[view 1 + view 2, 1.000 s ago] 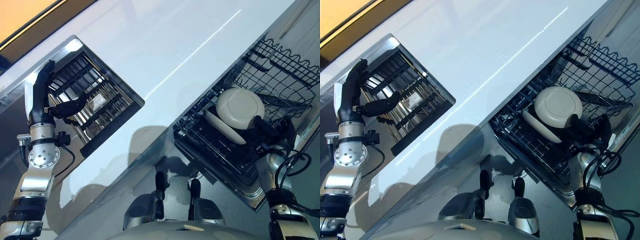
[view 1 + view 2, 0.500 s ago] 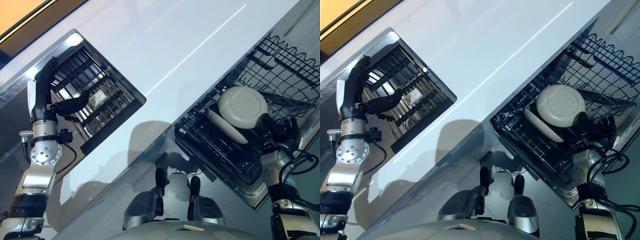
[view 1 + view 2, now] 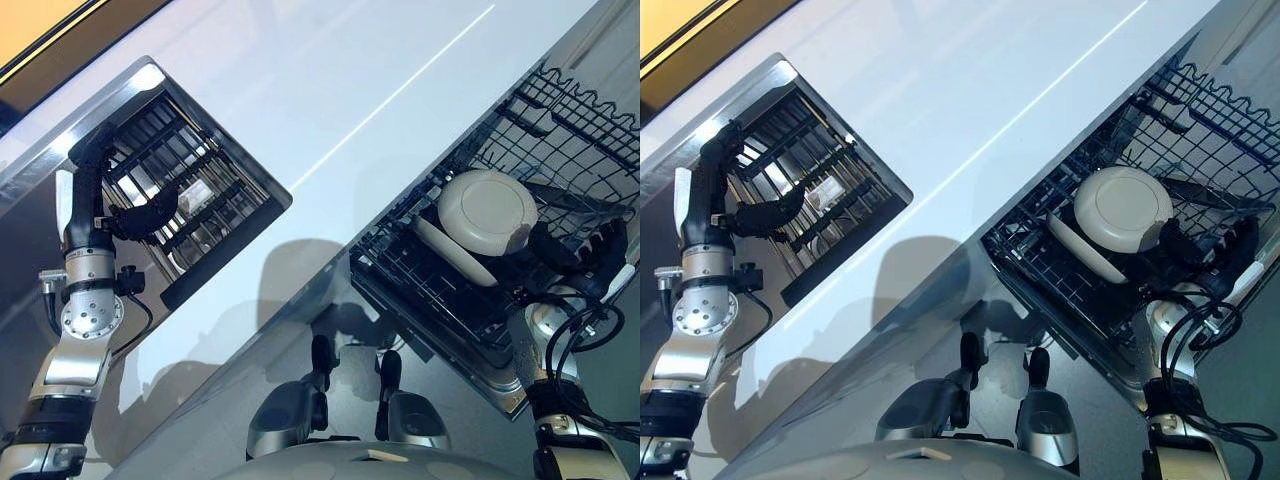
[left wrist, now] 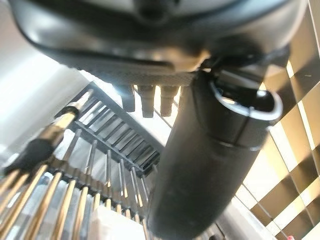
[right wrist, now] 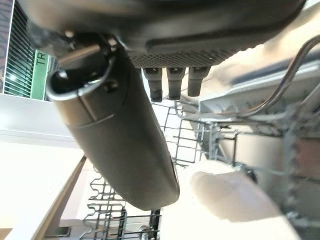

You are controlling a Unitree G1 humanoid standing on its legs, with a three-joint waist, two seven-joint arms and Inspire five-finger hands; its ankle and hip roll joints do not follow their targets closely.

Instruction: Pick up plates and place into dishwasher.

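Two cream plates (image 3: 487, 212) stood in the dishwasher rack (image 3: 560, 130), one lying nearly flat, one leaning beside it. The right hand (image 3: 598, 252) hung just beside them, fingers relaxed and empty. The left hand (image 3: 125, 215), fingers extended, reached over the sink rack (image 3: 190, 195). Rack room remained behind the plates.

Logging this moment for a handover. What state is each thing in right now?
Dishwasher rack: pulled out, loaded with plates.
Round plate: lying nearly flat in the rack.
Second plate: tilted, beside the first.
Drying rack: no plates visible.
Left hand: open, over the drying rack.
Right hand: open, beside the plates.
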